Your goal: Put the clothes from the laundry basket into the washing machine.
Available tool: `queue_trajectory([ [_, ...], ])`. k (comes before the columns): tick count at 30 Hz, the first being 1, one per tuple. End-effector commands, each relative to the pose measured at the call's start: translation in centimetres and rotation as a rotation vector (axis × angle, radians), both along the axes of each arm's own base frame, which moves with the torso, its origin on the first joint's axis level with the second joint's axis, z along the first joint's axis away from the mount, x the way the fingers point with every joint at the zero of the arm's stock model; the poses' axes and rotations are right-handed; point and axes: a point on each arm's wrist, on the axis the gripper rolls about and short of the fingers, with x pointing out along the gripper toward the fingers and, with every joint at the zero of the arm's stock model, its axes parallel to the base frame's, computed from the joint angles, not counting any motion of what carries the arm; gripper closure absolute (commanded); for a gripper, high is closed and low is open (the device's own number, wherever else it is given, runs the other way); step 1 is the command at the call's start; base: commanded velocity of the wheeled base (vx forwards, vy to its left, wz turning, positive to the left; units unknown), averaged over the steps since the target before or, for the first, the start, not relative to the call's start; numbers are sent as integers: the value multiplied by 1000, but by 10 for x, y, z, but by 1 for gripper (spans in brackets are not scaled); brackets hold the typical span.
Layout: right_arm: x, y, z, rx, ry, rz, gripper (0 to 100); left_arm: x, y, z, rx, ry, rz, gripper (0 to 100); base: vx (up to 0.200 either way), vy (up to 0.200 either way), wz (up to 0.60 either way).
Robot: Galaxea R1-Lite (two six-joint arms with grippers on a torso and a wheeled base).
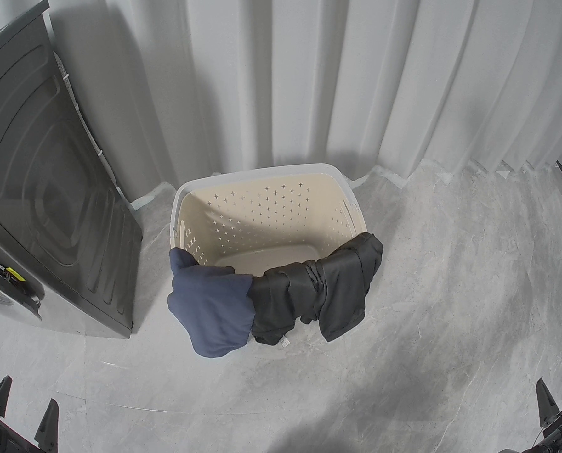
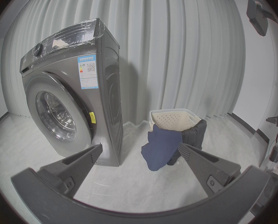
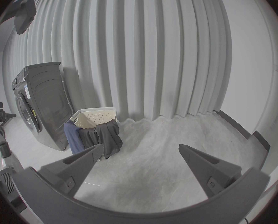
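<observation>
- The left gripper (image 1: 26,404) at seven o'clock and the right gripper (image 1: 559,379) at five are held with jaws spread, empty.
- A blue garment (image 1: 211,309) and a black garment (image 1: 328,284) are draped over the near rim of the laundry basket (image 1: 268,174), at twelve o'clock.
- The washing machine (image 1: 48,196) is seen at ten.

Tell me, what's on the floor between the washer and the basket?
Nothing, just bare floor between the washer and the basket, as the head view shows. A blue cloth hangs over the basket's rim on that side.
</observation>
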Motion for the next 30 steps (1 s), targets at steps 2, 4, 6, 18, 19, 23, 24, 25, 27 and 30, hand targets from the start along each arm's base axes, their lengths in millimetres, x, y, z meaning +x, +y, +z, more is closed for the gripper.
queue_trajectory([
  [2,1,0,-5,-1,9,-1,0,0,0,-4,0,2,2,0,-200,0,0],
  [4,1,0,-5,-1,9,0,0,0,0,-5,0,4,2,0,-200,0,0],
  [6,1,0,-5,0,9,0,0,0,0,-4,0,2,2,0,-200,0,0],
  [18,1,0,-5,-3,10,6,0,0,0,-4,1,2,2,0,-33,67,0],
  [19,1,0,-5,-3,9,6,0,0,0,-5,1,4,2,0,0,200,0],
  [23,1,0,-5,-1,9,5,0,0,0,-5,-2,4,2,0,0,200,0],
  [24,1,0,-5,-1,9,5,0,0,0,-4,-2,2,2,0,0,200,0],
  [25,1,0,-5,-1,9,5,0,0,0,-5,-2,4,2,0,0,200,0],
  [27,1,0,-5,-1,9,5,0,0,0,-5,-2,4,2,0,0,200,0],
  [30,1,0,-5,-1,9,6,0,0,0,-4,-2,2,2,0,0,200,0],
])
